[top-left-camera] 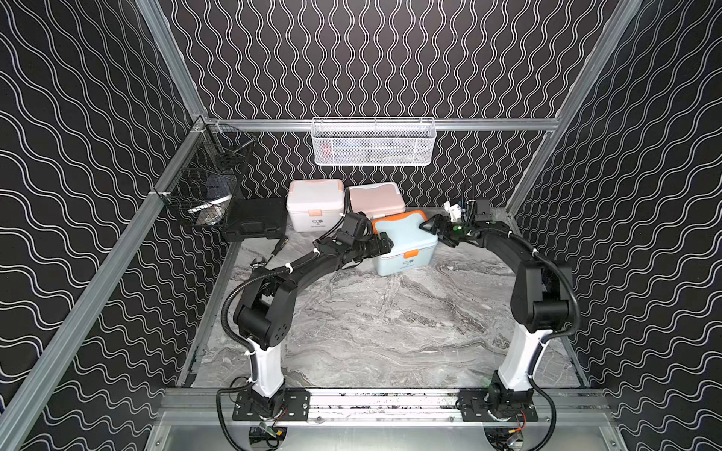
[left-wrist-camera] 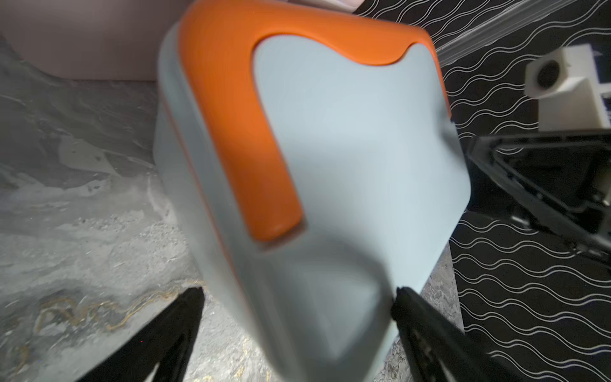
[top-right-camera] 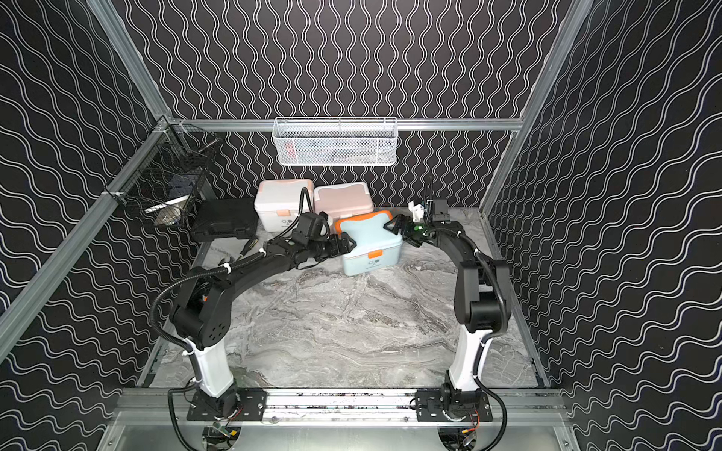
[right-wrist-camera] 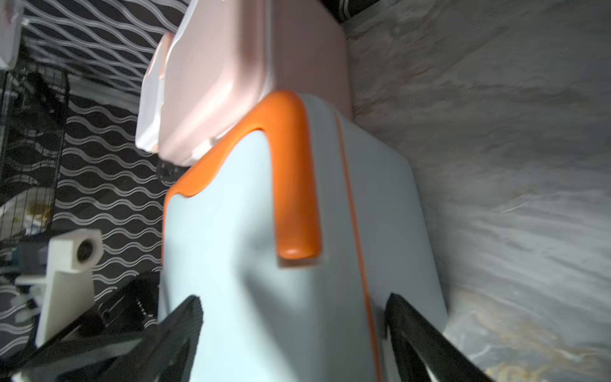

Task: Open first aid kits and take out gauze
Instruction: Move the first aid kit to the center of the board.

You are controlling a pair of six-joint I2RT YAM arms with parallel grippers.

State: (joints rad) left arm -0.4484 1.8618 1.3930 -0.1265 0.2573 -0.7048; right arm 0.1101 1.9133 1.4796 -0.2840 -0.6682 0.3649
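"Three first aid kits are recorded at the far side of the grey marbled table [top-left-camera: 390,332]: a white rounded plastic box with peach trim [top-left-camera: 314,203], a pink rounded plastic box with white trim [top-left-camera: 375,201] and, just in front of the pink one, a light blue rounded plastic box with orange trim [top-left-camera: 404,242]. All three lids are found down. No gauze is seen anywhere; it is presumed to be shut inside." (Inspector)

"How are the grippers placed?" (Assessor)

"The left gripper [top-left-camera: 385,244] is found at the blue box's left end, and the right gripper [top-left-camera: 434,230] at its right end. Both sets of jaws are spread wide. In each wrist view the box end is framed between black fingers [left-wrist-camera: 178,330]. Nothing is seen clamped, and contact with the lid cannot be told." (Inspector)

"And the bearing for opening?" (Assessor)

"The box's long axis is laid across the table, slightly skewed, running from one gripper to the other. The orange front latch [top-left-camera: 410,254] is turned toward the arm bases, so it lies to the side of both grippers and ahead of neither. Neither gripper is judged markedly nearer. It is judged that one must be brought round to the front face while the box is steadied by the other." (Inspector)
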